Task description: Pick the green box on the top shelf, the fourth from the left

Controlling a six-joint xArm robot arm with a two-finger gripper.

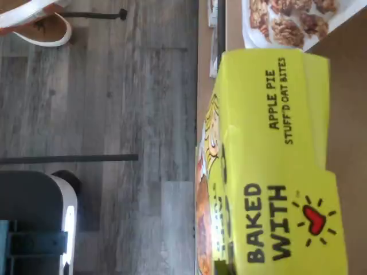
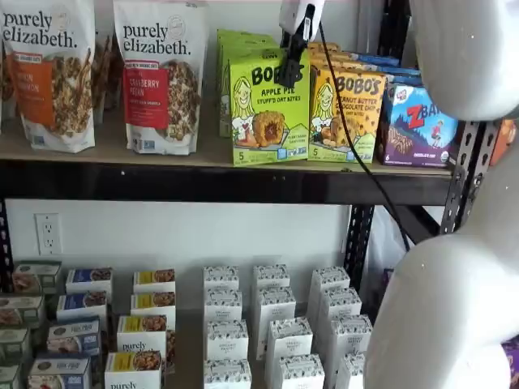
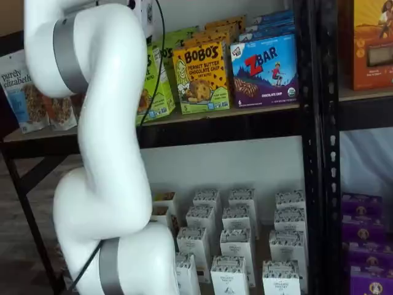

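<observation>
The lime-green Apple Pie green box (image 2: 268,105) stands at the front of its row on the top shelf (image 2: 162,182), with more green boxes behind it. Its top face fills much of the right half of the wrist view (image 1: 275,172). My gripper (image 2: 290,61) hangs from above, and one black finger reaches down onto the box's top right edge; I cannot see a gap or a grip. In a shelf view the box (image 3: 158,86) is partly hidden by my arm, and the gripper is hidden too.
Granola bags (image 2: 158,73) stand left of the green box. The yellow-orange peanut butter box (image 2: 347,113) and the ZBar box (image 2: 422,126) stand right of it. Small white boxes (image 2: 272,324) fill the lower shelf. My white arm (image 3: 104,153) blocks much of both shelf views.
</observation>
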